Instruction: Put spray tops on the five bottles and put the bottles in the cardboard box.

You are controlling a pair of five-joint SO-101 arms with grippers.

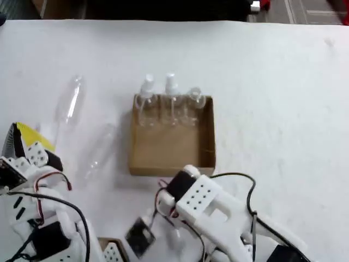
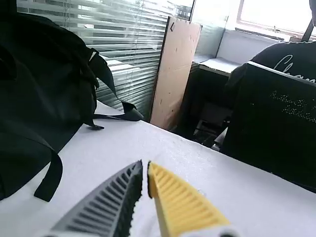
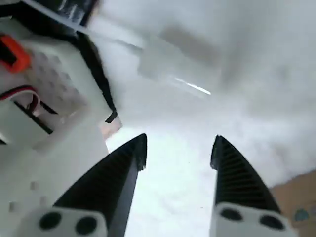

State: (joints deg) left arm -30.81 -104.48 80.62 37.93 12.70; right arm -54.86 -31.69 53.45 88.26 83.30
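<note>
The cardboard box (image 1: 172, 147) lies open in the middle of the table. Three clear bottles stand in a row at its far wall. Two of them (image 1: 146, 103) (image 1: 170, 101) carry white spray tops, and the third (image 1: 193, 105) looks bare on top. Two more clear bottles (image 1: 71, 101) (image 1: 101, 147) lie on their sides left of the box. My left gripper (image 2: 145, 170), grey and yellow, is shut on nothing and tilts up off the table at the near left (image 1: 19, 131). My right gripper (image 3: 180, 143) is open over bare table, with a blurred clear object (image 3: 173, 74) beyond it.
The white right arm (image 1: 210, 204) stretches along the near edge just in front of the box. A small cardboard piece (image 1: 106, 244) sits by the front edge. A black bag (image 2: 39, 89) rests on the table's left side. The table right of the box is bare.
</note>
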